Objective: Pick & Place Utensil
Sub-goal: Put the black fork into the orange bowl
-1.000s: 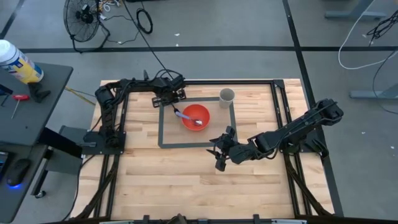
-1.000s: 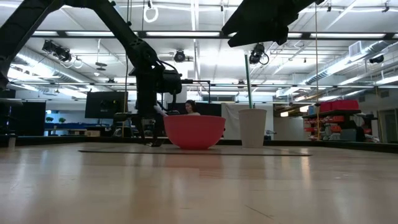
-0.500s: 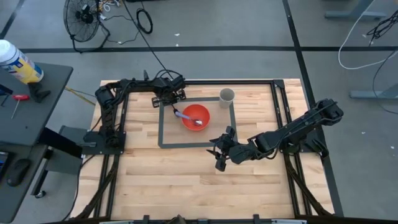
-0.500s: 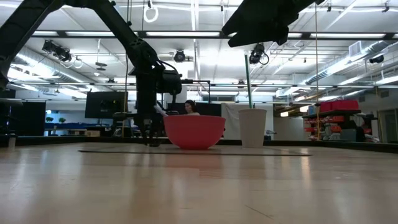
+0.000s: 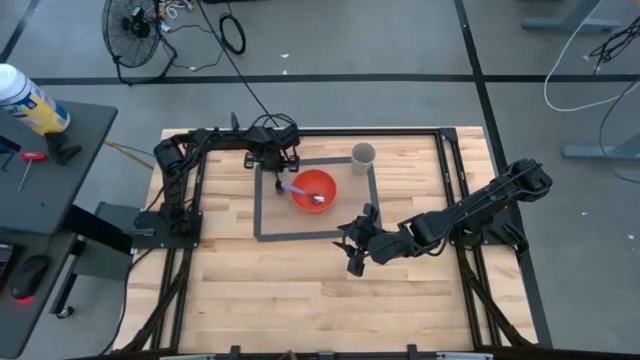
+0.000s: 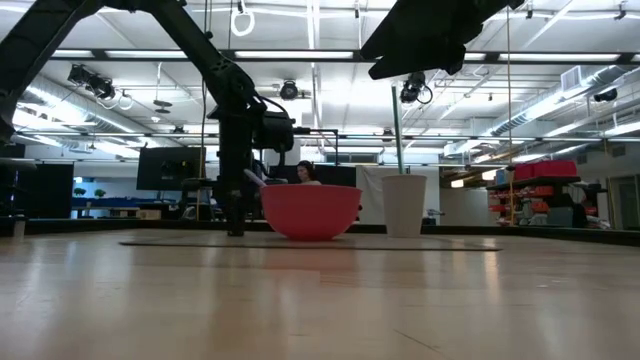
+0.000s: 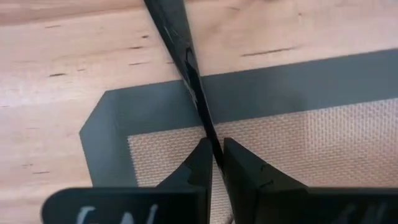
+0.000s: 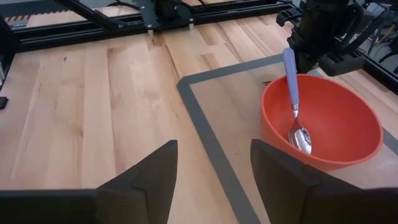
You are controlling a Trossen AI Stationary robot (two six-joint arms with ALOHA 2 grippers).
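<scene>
A red bowl (image 5: 314, 188) stands on a grey-edged mat (image 5: 262, 215). A spoon (image 5: 300, 190) with a lavender handle lies in it, scoop on the bowl's floor (image 8: 301, 138) and handle leaning on the far-left rim (image 8: 290, 68). My left gripper (image 5: 280, 165) points down just beyond the handle's free end, at the mat's far-left corner (image 7: 106, 118). Its fingers (image 7: 215, 152) are shut, low over the mat, and the handle does not show between them. My right gripper (image 5: 352, 245) is open and empty above the mat's near edge (image 8: 214, 180). My left gripper stands with its shut fingertips (image 7: 205, 155) low over the mat beside the bowl (image 6: 234, 225). I cannot tell whether they touch the mat or the spoon's handle.
A grey cup (image 5: 364, 154) stands upright at the mat's far right corner, right of the bowl in the low view (image 6: 405, 205). Black frame rails run along the table's left, far and right edges (image 5: 300, 130). Bare wood lies on the near half of the table.
My left gripper has moved a little toward the table's near edge and right, closer to the bowl and the free end of the spoon's handle. The spoon and bowl have shifted slightly left and toward the near edge.
</scene>
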